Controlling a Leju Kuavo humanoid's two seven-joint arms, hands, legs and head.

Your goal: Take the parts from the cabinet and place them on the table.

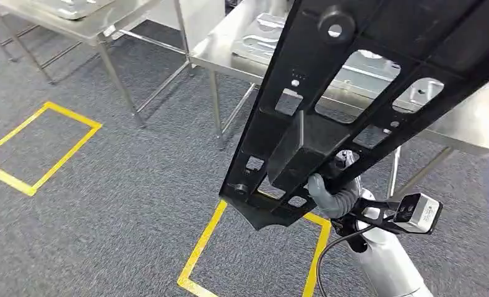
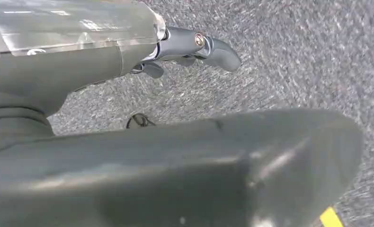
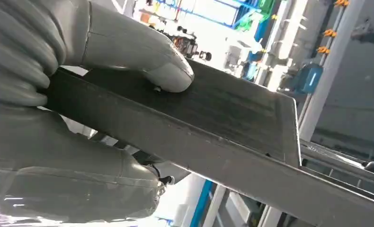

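A long black plastic part [image 1: 328, 105] with several cut-out windows slants across the head view, from low centre up to the top right. My right hand [image 1: 333, 197] grips it near its lower end, above a yellow floor square. In the right wrist view my right hand [image 3: 57, 123] holds the black part [image 3: 223, 113], the thumb [image 3: 147, 59] pressing on its flat face and the other fingers underneath. My left hand [image 2: 185, 49] hangs over grey carpet, holds nothing, and its fingers are apart.
A steel table [image 1: 471, 127] stands ahead, partly behind the part, with silver pressed panels [image 1: 263, 37] on it. A second steel table [image 1: 90, 28] is at the far left. Yellow tape squares [image 1: 199, 250] mark the grey carpet.
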